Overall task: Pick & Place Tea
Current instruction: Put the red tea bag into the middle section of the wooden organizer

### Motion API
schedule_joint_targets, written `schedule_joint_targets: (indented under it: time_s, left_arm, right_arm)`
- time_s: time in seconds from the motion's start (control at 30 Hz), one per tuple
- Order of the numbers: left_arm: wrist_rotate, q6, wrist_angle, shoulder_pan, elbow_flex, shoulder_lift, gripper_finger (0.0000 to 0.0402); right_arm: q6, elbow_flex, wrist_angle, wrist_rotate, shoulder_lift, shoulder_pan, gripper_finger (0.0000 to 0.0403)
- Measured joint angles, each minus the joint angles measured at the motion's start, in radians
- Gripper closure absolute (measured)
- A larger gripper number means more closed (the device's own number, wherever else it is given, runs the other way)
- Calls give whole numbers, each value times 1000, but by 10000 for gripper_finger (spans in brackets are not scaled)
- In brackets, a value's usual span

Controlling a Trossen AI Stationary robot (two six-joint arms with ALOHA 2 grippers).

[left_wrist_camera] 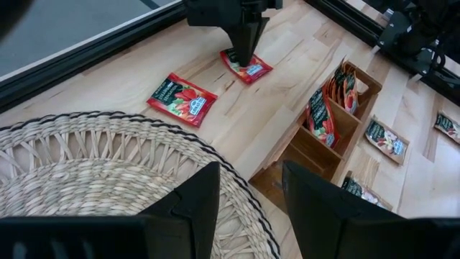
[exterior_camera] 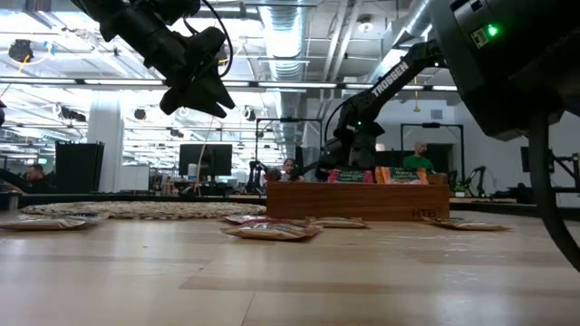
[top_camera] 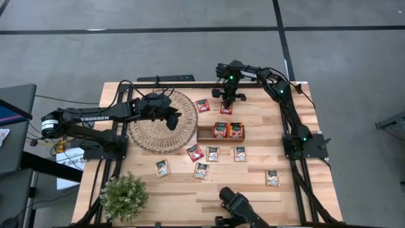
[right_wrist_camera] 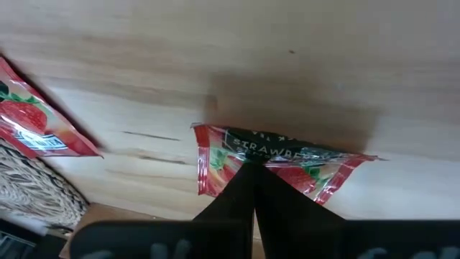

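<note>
On the wooden table (top_camera: pixel 253 183), glossy red strawberry-print sachet (right_wrist_camera: pixel 280 167)

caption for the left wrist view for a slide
Right gripper pinching a red sachet on the table beyond the woven mat, a second red sachet beside it.

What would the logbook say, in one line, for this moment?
right claw: shut on red sachet, on table behind tray | left claw: open, empty, above woven mat

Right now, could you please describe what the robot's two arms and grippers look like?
Both arms are black and jointed. The left arm carries white TROSSEN lettering; the right arm shows green lights and trailing black cables. The left gripper and right gripper have dark, flat, tapering fingers.
</note>
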Motion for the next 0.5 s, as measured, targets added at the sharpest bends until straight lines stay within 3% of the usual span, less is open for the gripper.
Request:
schedule_joint_targets:
  time_s: [0.5]
  left_arm:
    - [0,0,0,0,0,0,259]
  right_arm:
    - [26,0,7,-24,0,-19,403]
